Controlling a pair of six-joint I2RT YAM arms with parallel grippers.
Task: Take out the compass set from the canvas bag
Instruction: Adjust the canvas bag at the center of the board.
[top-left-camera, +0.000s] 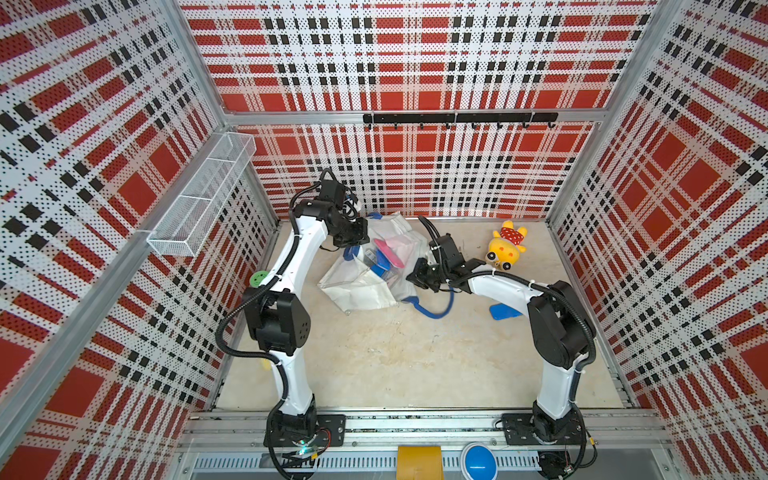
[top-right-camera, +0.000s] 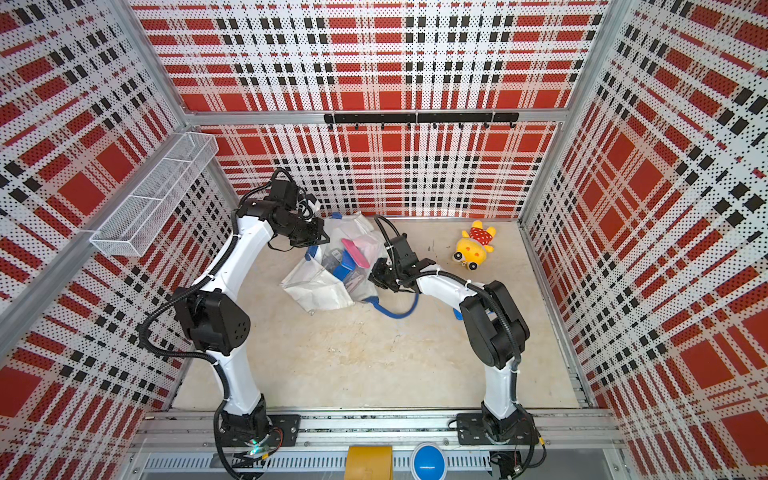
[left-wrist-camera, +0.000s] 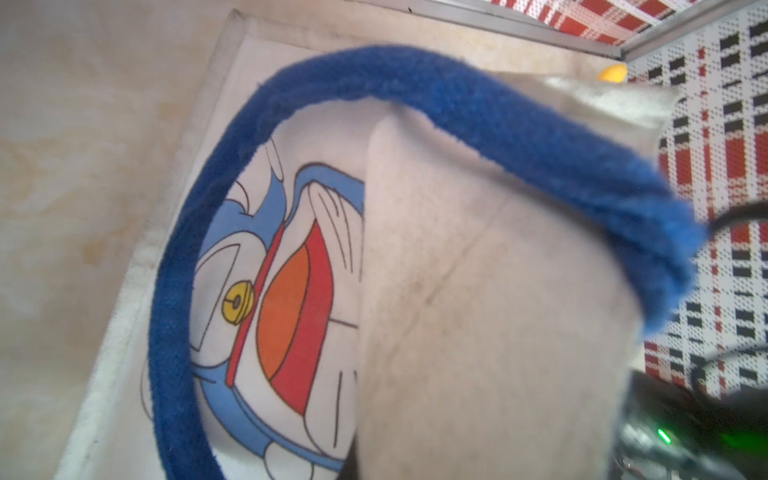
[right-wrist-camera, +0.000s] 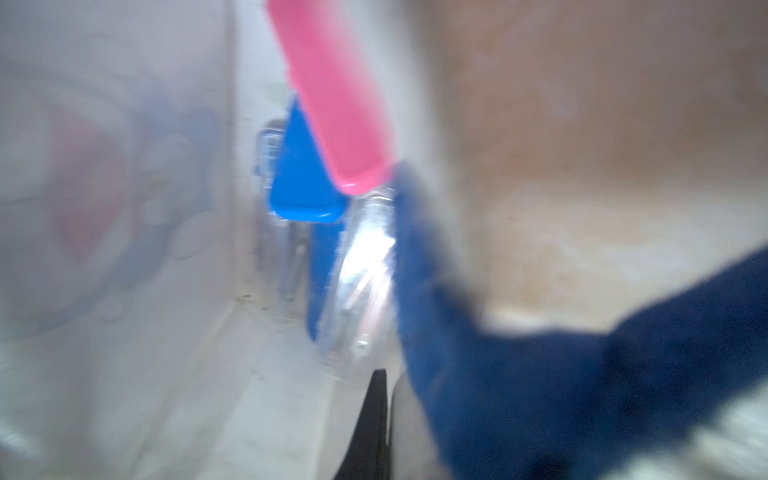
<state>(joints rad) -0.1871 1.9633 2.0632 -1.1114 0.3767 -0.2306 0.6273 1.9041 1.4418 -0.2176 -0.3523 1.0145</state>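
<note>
Left gripper's (top-left-camera: 354, 240) jaws clamp the canvas bag's (top-left-camera: 357, 291) rim. Right gripper's (top-left-camera: 417, 277) jaws are clenched at the opposite rim, their catch unclear.

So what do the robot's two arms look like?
The left arm and right arm both have smooth white shells, chunky black joints and ribbed black cables looping alongside. The left tool and right tool are black too.

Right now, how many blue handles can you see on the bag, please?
2: a handle by the left gripper at the bag's mouth, a handle looped on the table by the right gripper.
</note>
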